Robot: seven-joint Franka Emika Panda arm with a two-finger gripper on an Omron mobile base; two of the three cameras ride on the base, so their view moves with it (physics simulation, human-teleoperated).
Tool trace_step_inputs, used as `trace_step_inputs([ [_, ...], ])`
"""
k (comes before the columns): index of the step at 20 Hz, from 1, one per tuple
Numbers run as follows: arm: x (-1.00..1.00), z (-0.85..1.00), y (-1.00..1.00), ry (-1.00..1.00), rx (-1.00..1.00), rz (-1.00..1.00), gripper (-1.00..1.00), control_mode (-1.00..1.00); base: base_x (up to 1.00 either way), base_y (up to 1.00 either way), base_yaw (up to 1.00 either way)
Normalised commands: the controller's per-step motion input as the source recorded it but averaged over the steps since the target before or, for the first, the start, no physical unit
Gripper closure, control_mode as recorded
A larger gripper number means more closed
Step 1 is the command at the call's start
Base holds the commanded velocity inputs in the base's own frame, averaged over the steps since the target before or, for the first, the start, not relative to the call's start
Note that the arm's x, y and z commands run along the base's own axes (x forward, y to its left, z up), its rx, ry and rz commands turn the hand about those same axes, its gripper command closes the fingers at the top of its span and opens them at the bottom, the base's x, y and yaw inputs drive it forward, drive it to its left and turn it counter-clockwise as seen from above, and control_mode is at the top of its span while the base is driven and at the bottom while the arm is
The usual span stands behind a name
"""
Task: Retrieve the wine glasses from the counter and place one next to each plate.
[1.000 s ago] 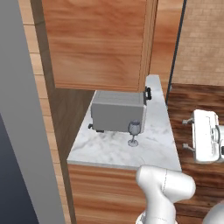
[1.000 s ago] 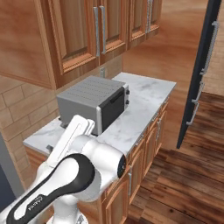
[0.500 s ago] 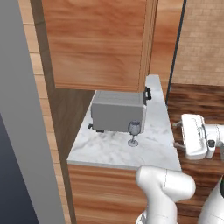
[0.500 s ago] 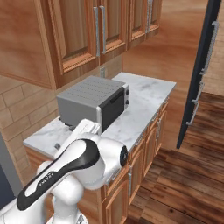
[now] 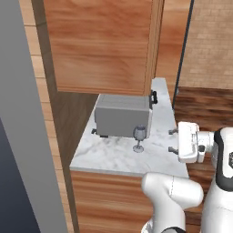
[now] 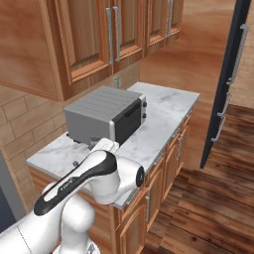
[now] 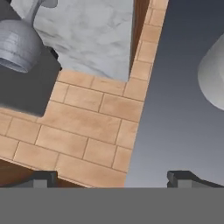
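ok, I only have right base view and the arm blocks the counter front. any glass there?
Observer: Yes. Left base view shows one glass upright on the counter, just in front of the oven.
Operator: gripper?
Observer: The gripper is open, beside the glass by the counter's edge, not touching it.
Operator: lined up?
Observer: No. In hand view the glass sits far off to one side, not between the fingertips.
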Motion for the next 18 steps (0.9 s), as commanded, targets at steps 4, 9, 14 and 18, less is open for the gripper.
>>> trace_step_inputs([
  [4, 0.58, -0.40, 0.00, 0.00, 0.10, 0.00, -1.00, -1.00, 0.00, 0.00, 0.00],
  [9, 0.50, -0.40, 0.00, 0.01, 0.07, 0.00, -1.00, -1.00, 0.00, 0.00, 0.00],
  [14, 0.41, -0.34, 0.00, 0.04, 0.04, 0.00, -1.00, -1.00, 0.00, 0.00, 0.00],
  [18, 0.41, -0.26, 0.00, 0.02, 0.01, 0.00, -1.00, -1.00, 0.00, 0.00, 0.00],
])
